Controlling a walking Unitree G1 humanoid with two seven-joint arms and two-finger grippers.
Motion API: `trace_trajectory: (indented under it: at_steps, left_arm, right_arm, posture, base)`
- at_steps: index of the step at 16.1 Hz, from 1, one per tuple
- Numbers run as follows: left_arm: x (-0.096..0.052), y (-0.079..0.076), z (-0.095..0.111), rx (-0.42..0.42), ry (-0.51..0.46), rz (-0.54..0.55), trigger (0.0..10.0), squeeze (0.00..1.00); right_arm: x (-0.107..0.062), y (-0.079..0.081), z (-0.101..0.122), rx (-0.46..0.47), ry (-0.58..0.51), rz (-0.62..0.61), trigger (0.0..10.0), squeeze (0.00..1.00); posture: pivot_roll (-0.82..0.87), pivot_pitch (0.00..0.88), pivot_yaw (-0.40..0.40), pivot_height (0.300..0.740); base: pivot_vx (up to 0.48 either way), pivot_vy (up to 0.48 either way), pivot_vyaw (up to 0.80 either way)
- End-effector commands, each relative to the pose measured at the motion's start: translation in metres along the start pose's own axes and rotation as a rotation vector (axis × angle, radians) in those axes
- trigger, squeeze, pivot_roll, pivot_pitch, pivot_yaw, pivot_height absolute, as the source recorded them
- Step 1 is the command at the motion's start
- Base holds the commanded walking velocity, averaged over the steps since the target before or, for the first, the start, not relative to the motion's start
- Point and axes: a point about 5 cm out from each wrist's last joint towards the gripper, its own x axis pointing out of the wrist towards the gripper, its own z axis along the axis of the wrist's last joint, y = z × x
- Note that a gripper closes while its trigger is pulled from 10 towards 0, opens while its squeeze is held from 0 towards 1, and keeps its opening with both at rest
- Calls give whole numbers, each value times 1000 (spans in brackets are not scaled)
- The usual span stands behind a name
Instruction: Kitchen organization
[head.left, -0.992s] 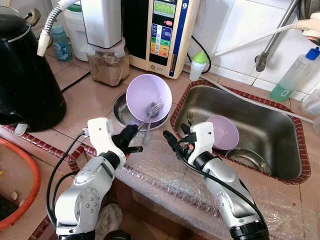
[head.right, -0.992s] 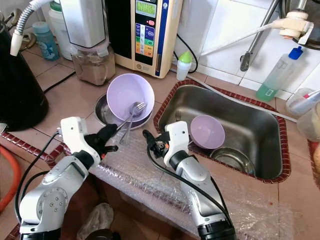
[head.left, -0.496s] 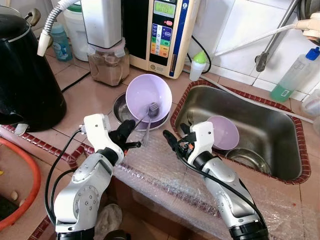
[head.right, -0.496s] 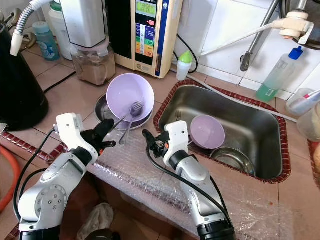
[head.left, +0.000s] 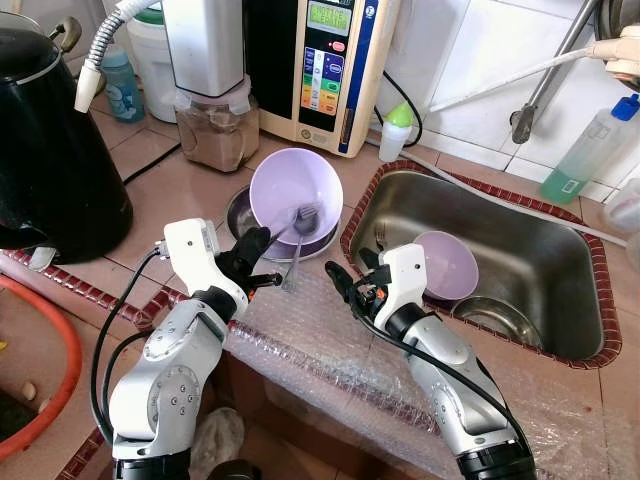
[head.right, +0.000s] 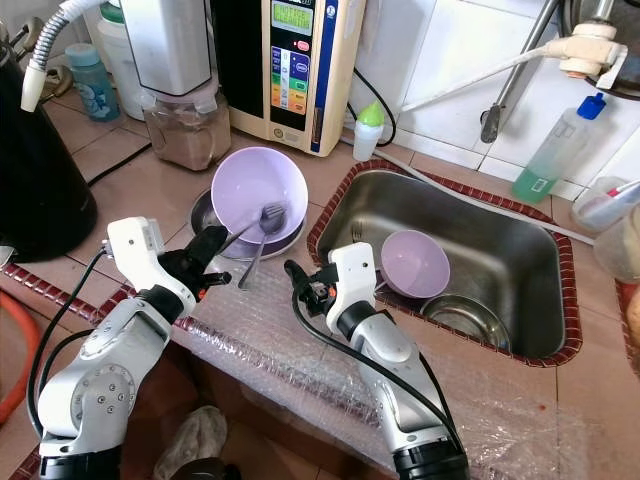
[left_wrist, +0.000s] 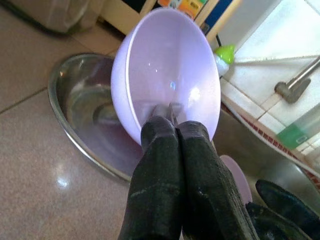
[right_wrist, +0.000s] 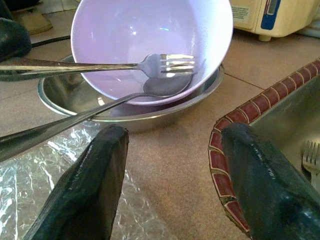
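Left gripper (head.left: 252, 247) is pinched tight on the thin metal fork (right_wrist: 125, 64), tines inside the glossy lilac bowl (head.left: 296, 193) tilted in a steel dish (right_wrist: 135, 111) by the sink's (head.left: 560, 262) left rim. A spoon (right_wrist: 75, 117) leans there too. Right gripper (head.left: 337, 275) spread wide over bubble wrap (head.left: 330, 340)
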Motion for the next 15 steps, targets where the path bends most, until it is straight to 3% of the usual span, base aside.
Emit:
trace_trajectory:
  at_steps: [1, 2, 3, 4, 5, 15]
  left_arm:
    - [2, -2, -4, 11, 18, -10, 10000, 0]
    - [2, 0, -7, 11, 26, 0, 10000, 0]
    - [1, 2, -9, 11, 29, 8, 10000, 420]
    - [2, 4, -11, 9, 33, 15, 10000, 957]
    - [2, 6, -13, 8, 37, 20, 10000, 1000]
    - [0, 6, -17, -2, 102, 3, 10000, 1000]
  right_arm:
    - [0, -5, 3, -8, -11, -14, 10000, 0]
    - [0, -5, 3, -8, -11, -15, 10000, 0]
    - [-1, -5, 3, -9, -11, -15, 10000, 0]
    - [-1, -6, 3, -10, -10, -17, 10000, 0]
    - [-1, -6, 3, -10, -10, -18, 10000, 0]
    - [-1, -6, 2, -8, -10, -20, 10000, 0]
  posture:
    - [46, 0, -41, 740]
    - [43, 0, -42, 740]
    - [43, 0, -42, 740]
    - [41, 0, -41, 740]
    - [40, 0, -43, 740]
    - [41, 0, -39, 740]
  base:
    - [0, 0, 0]
    - [0, 0, 0]
    - [0, 0, 0]
    - [0, 0, 0]
    - [0, 0, 0]
    - [0, 0, 0]
